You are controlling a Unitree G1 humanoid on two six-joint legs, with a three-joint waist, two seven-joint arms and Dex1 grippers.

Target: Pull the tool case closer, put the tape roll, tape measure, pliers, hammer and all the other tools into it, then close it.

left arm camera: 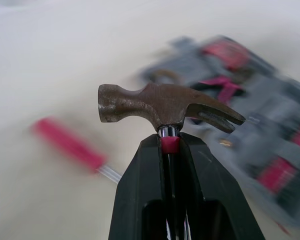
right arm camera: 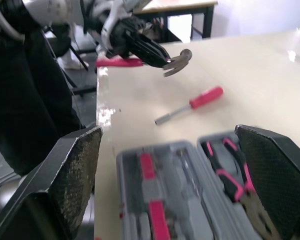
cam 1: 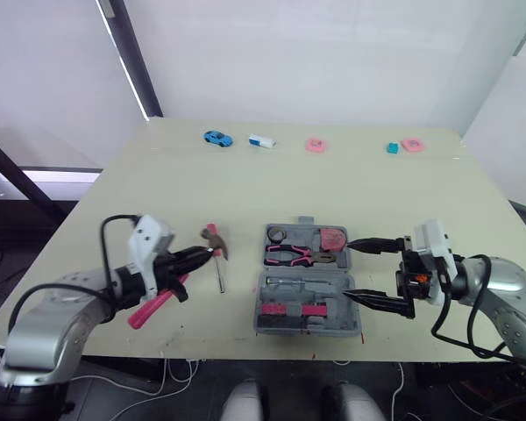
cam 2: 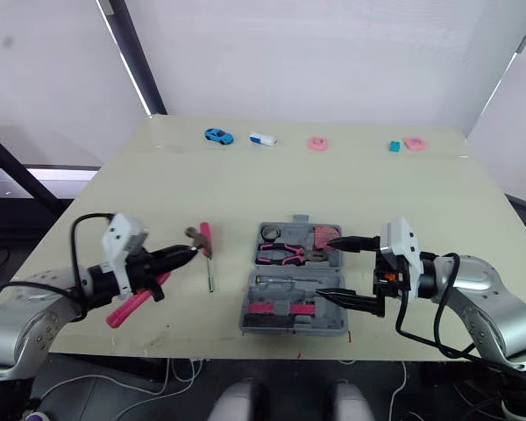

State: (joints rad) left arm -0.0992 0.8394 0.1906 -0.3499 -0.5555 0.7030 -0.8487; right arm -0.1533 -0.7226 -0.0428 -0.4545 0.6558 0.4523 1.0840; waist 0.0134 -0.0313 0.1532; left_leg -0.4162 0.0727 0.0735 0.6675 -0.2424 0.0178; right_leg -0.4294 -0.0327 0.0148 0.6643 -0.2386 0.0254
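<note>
Looking down over the pale tabletop (cam 1: 377, 193), I see my left gripper (left arm camera: 169, 142) clamped tight on the neck of the steel claw hammer with a pink handle (cam 1: 214, 239), just under its rusty head. The hammer is held above the table, left of the case, with the head pointing toward the case and the pink grip trailing back under my wrist.

A pink-handled screwdriver with a bare metal shaft (cam 2: 207, 263) lies flat on the table between the hammer and the case, apart from both.

The grey plastic tool case (cam 1: 302, 326) sits open near the front edge of the table. Its far half holds a dark tape roll (cam 1: 276, 234), pink-handled pliers (cam 1: 294, 256) and a pink tape measure (cam 1: 333, 238).

My right gripper (cam 1: 348, 268) hovers at the case's right side, fingers spread wide with nothing between them, one tip by each half.
</note>
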